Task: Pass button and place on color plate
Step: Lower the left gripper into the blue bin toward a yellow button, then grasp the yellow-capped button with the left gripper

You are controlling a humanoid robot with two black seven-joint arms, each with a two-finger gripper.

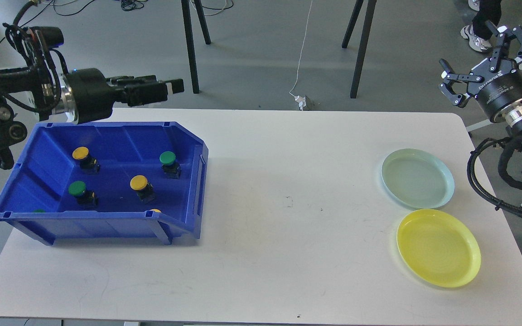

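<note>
A blue bin on the left of the table holds several push buttons: a yellow one, a green one, a yellow one and a green one. Two more are mostly hidden behind the front wall. A pale green plate and a yellow plate lie at the right, both empty. My left gripper points right, level, above the bin's back wall; it is seen side-on and holds nothing I can see. My right gripper is open and empty, high beyond the table's right corner.
The white table carries the bin and the plates. Black stand legs and a white cable are on the floor behind the table. A person's feet show at the top right.
</note>
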